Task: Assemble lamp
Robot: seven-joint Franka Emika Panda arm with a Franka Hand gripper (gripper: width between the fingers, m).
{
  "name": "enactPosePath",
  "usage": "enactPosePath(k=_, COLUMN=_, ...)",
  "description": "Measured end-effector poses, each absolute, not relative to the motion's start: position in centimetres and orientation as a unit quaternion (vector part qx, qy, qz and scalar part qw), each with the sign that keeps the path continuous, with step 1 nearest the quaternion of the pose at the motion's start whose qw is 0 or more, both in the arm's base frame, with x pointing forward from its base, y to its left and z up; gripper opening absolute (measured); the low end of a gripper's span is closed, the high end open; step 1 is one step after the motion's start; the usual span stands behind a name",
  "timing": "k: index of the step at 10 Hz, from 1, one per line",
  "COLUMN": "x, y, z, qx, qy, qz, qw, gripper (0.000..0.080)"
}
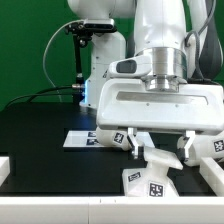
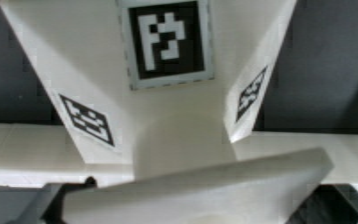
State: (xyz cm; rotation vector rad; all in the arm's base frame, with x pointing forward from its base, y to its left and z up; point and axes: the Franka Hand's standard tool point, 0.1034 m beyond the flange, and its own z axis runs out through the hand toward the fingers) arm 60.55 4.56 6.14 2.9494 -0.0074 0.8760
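Lamp parts [image 1: 150, 182] lie beneath the spread gripper [image 1: 162, 150].

I log a black counter [image 1: 40, 125] with a raised white border [image 1: 60, 207] along its near edge. The marker board [image 1: 78, 139] lies flat on the counter. Behind it stands a green backdrop [image 1: 30, 40], crossed by a black cable [image 1: 46, 60].

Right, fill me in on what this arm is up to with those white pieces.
The arm's gripper is low over the black table, jaws spread wide either side of a white tagged lamp part. Whether they press on it cannot be told. A second tagged part lies by the marker board, and a third part toward the exterior view's right.
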Motion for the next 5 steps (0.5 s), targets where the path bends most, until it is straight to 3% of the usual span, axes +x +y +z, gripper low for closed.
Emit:
enactPosePath(k=3, x=60.8, y=3.5, z=6.2, qx=0.959, qy=0.013, qz=0.28, qw=0.032, gripper=0.0528)
enactPosePath(k=5, x=61.6, y=2.9, z=6.4, qx=0.959, qy=0.014, qz=0.283, qw=0.014, gripper=0.0528)
